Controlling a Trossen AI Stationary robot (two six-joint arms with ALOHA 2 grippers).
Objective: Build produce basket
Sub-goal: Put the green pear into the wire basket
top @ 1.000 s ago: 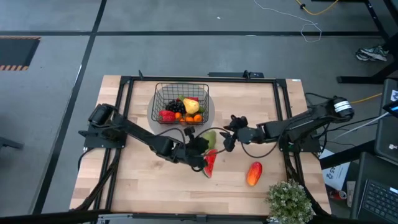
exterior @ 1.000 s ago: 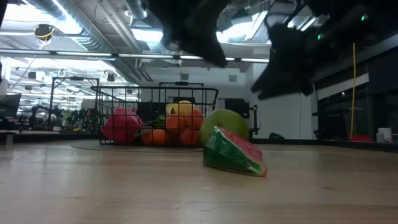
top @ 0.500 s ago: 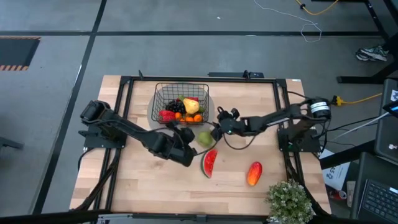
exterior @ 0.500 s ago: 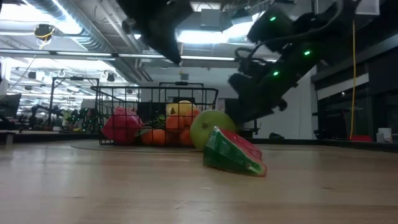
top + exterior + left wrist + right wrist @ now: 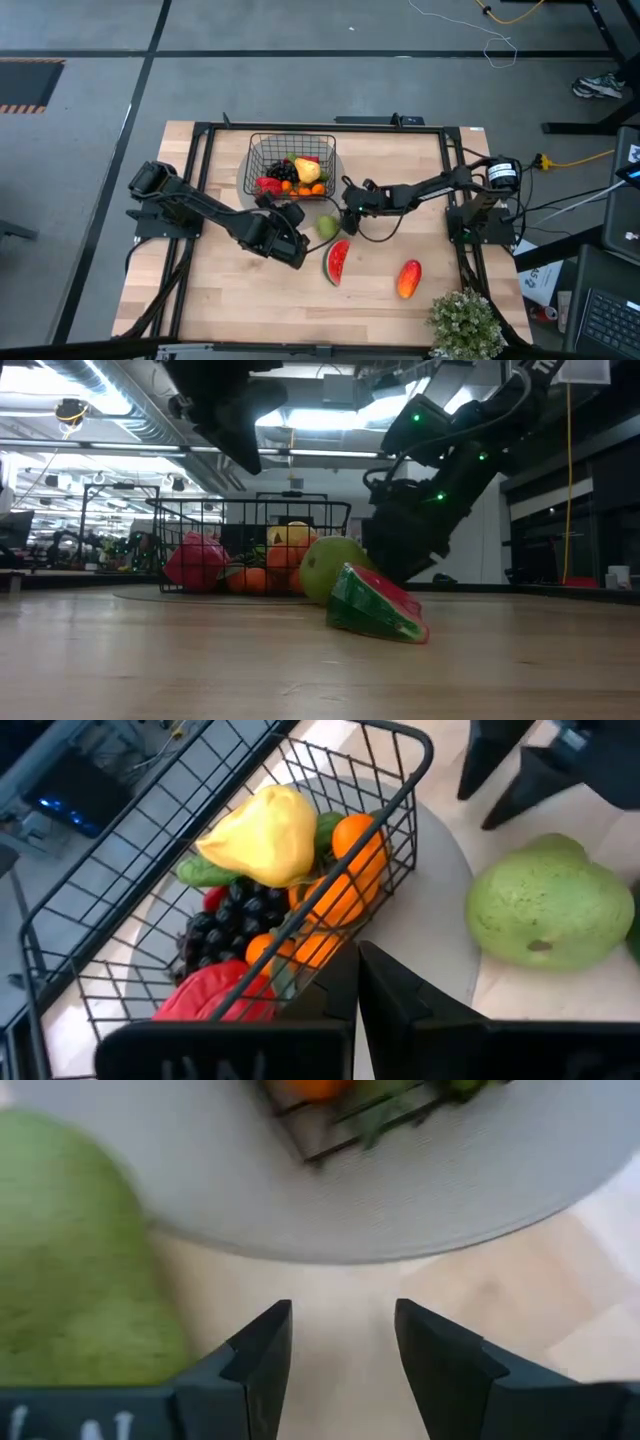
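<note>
While the basket (image 5: 291, 165) is standing on a grey round mat (image 5: 335, 185) near the far edge of the table (image 5: 230, 290), it is holding several pieces of produce: a yellow fruit (image 5: 306, 170), dark grapes (image 5: 284, 172), oranges (image 5: 311, 188) and a red fruit (image 5: 268, 185). In the left wrist view a green piece (image 5: 205, 872) is also showing under the yellow fruit, inside the basket.

Just beside the basket's front right corner, a green pear (image 5: 328, 226) is lying at the edge of the mat. A watermelon slice (image 5: 337, 262) is lying on the wood a little further from the basket, in front of the pear, and a mango (image 5: 408, 279) is resting still further out, to the right of the slice and well apart from the basket. A potted plant (image 5: 465, 322) is standing at the table's front right corner, far from the basket.

The left gripper (image 5: 291, 213) is hovering just in front of the basket, beside the pear, and its fingers are pressed together with nothing between them. The right gripper (image 5: 348, 194) is reaching to the basket's right side, over the wood just off the mat and close to the pear. Its fingers (image 5: 262, 1355) are standing apart, and they are pinching nothing; only wood is showing between them.
</note>
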